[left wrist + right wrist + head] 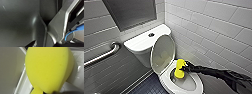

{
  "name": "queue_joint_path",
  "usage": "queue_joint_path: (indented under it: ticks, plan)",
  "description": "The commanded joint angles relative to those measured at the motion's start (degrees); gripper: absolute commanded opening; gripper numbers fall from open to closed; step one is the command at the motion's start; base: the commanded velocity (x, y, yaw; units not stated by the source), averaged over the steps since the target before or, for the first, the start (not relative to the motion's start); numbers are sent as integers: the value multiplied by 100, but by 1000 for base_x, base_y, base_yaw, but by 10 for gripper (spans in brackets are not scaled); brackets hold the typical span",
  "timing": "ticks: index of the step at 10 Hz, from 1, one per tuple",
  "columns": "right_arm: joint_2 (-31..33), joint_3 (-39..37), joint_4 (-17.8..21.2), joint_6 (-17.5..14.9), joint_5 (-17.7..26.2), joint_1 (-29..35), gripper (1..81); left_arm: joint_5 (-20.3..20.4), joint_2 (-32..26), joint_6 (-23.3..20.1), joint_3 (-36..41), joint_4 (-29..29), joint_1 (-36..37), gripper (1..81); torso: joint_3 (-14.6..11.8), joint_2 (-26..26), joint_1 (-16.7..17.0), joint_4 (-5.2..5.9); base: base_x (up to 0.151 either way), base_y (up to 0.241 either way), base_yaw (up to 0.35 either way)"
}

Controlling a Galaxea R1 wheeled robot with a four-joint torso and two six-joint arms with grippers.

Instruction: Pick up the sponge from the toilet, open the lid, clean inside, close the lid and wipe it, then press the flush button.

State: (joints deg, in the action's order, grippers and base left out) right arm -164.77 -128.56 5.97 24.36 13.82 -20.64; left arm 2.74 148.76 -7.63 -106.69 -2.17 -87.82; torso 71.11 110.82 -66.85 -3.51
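In the head view the toilet (pixel 137 46) stands against white tiled walls (pixel 214 27). Its lid (pixel 162 53) is raised and leans back toward the tank, whose flat top carries the flush button (pixel 151 34). The black right arm reaches in over the bowl, and the right gripper (pixel 184 67) is clenched on the sponge (pixel 179 69). The sponge is a bright yellow oblong held upright, with its lower end down inside the bowl opening. A metal grab bar (pixel 101 56) runs along the left wall above dark floor tiles (pixel 147 87). The left wrist view adds a blue cable (pixel 70 33) against dark grey robot panels; I cannot tell whether the left gripper (pixel 33 43) is released or clenched. The right wrist view shows what the head view cannot: the sponge (pixel 48 68) up close, smooth matte foam, broad and rounded, pinching to a narrow neck, with glossy white ceramic just behind it.
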Motion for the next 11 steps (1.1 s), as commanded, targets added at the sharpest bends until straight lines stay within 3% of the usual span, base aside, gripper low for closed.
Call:
queue_joint_path:
  ticks: [1, 3, 5, 11]
  plan:
    - [370, 288, 123, 269, -246, 479, 10, -529, -65, -37, 175, -29, -161, 811, 0, 0, 0, 0, 0, 0, 0]
    - [853, 709, 115, 710, -722, 108, 10, -529, -57, -45, 192, -29, -161, 811, 0, 0, 0, 0, 0, 0, 0]
    - [1346, 1210, 115, 939, -1083, -121, 10, -529, -21, -63, 192, -29, -161, 811, 0, 0, 0, 0, 0, 0, 0]
    - [2463, 2512, 194, 1001, -1567, -542, 10, -591, 172, -107, 148, 59, -170, 811, 0, 0, 0, 0, 0, 0, 0]
